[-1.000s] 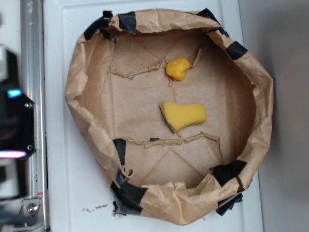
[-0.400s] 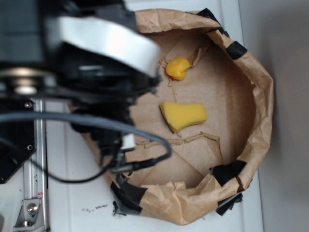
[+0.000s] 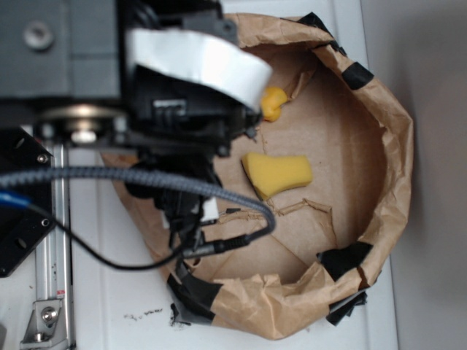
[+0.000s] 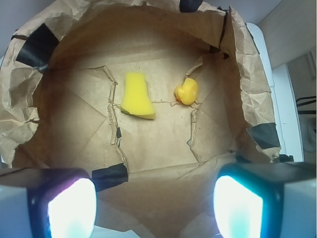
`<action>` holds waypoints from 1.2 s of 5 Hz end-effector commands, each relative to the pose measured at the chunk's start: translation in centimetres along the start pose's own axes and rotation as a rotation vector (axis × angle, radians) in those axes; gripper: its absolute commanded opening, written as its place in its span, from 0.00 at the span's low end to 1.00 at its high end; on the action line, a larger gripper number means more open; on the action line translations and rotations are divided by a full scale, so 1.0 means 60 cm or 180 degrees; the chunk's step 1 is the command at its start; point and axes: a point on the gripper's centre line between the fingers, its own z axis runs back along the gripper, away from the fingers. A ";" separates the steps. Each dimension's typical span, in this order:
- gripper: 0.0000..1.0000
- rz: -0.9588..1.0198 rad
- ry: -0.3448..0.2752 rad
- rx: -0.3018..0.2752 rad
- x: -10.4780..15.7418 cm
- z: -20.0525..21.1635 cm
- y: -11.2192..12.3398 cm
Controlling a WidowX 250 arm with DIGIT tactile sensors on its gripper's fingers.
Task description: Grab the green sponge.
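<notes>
The green sponge (image 3: pixel 276 174) is in fact a yellow matte foam wedge lying flat on the floor of a brown paper basin (image 3: pixel 398 146). In the wrist view the sponge (image 4: pixel 136 95) lies ahead, left of centre, wider end nearer me. My gripper (image 4: pixel 154 208) is open and empty, its two glowing fingertips (image 4: pixel 69 207) wide apart over the basin's near wall, well short of the sponge. In the exterior view the arm (image 3: pixel 168 87) covers the basin's left side and the fingers are hidden under it.
A small glossy orange-yellow toy duck (image 4: pixel 186 91) sits right of the sponge, partly hidden by the arm in the exterior view (image 3: pixel 274 102). The basin's crumpled paper walls with black tape patches (image 4: pixel 37 42) rise all around. A metal rail (image 3: pixel 55 240) runs along the left.
The arm has swung in from the left over the basin's left side and moved further right, now hiding part of the duck. Sponge and duck have not moved.
</notes>
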 end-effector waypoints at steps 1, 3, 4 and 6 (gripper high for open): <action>1.00 0.0061 -0.0169 -0.0009 0.012 0.021 0.009; 1.00 0.0412 -0.0455 -0.0278 0.117 -0.133 -0.014; 1.00 0.0176 -0.0304 -0.0401 0.127 -0.164 -0.028; 1.00 -0.0052 -0.0154 0.0008 0.077 -0.217 -0.041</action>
